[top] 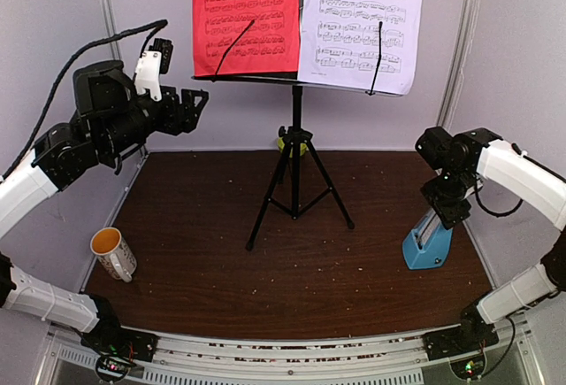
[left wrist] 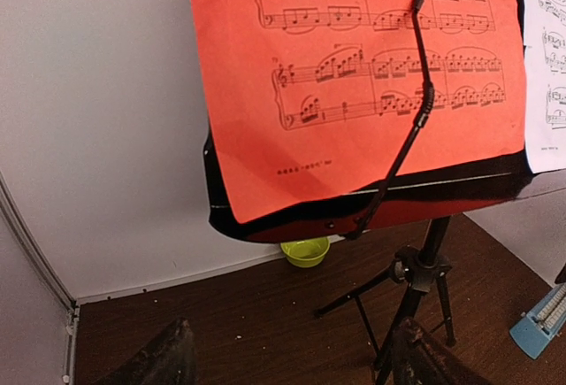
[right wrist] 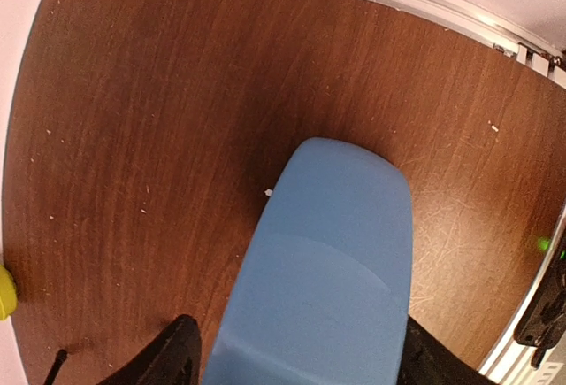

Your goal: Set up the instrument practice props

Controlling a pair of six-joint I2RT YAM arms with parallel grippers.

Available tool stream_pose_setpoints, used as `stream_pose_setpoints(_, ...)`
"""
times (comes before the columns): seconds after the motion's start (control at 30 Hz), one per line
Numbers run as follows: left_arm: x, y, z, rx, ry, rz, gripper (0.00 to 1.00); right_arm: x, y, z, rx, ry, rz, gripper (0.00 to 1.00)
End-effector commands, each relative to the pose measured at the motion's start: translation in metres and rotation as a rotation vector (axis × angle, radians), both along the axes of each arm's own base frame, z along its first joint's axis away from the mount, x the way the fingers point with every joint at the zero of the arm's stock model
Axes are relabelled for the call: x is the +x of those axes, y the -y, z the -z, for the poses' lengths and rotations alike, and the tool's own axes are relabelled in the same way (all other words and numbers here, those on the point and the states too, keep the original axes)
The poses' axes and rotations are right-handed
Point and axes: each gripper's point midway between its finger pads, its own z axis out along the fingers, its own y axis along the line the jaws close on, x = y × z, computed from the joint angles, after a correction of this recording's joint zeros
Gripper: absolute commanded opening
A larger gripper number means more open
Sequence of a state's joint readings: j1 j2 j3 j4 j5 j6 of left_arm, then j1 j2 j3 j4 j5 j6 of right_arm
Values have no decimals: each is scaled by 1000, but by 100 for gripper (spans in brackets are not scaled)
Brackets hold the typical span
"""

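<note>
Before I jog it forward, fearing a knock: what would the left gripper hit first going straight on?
Likely the red sheet, near its lower edge on the stand. The left gripper points that way, but depth is unclear.

The red sheet (top: 245, 13) and white sheet (top: 363, 22) are cut off by the overhead view's top edge; their fine print is too small to read; the green bowl (top: 303, 146) sits mostly hidden behind the tripod (top: 293, 135); the metronome (right wrist: 323, 270) runs off the right wrist view's bottom edge; whether the fingers (right wrist: 177, 354) of the right gripper (right wrist: 299, 358) touch it cannot be told.
</note>
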State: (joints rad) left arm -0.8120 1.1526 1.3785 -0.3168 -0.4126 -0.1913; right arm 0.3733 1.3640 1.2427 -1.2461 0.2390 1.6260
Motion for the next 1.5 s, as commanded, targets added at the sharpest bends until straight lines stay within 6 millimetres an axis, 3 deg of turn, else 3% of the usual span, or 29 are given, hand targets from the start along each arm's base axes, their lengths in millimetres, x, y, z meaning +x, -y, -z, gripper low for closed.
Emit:
stream_pose_setpoints(0.0, -1, -10, -6, 4, 22, -23, 78, 5, -2, -3, 9, 2, -8, 69)
stream_pose_setpoints(0.27, 1, -14, -3, 9, 23, -37, 78, 9, -13, -8, 40, -6, -89, 52)
stream_pose_setpoints(0.5, 1, -13, 3, 6, 14, -35, 78, 9, -34, -15, 81, -5, -185, 50)
stream_pose_setpoints(0.7, 1, -12, 14, 3, -8, -31, 78, 12, -75, -19, 132, -1, -292, 50)
stream_pose_setpoints(1.1, -4, -16, 35, -14, -49, -31, 77, 24, -193, -33, 160, -33, -603, 52)
stream_pose_setpoints(1.3, -11, -22, 50, -9, -70, -25, 77, 24, -210, -38, 86, -61, -773, 51)
stream_pose_setpoints(1.47, -21, -3, 75, 46, -58, 106, 74, 24, -214, -43, 60, -51, -924, 50)
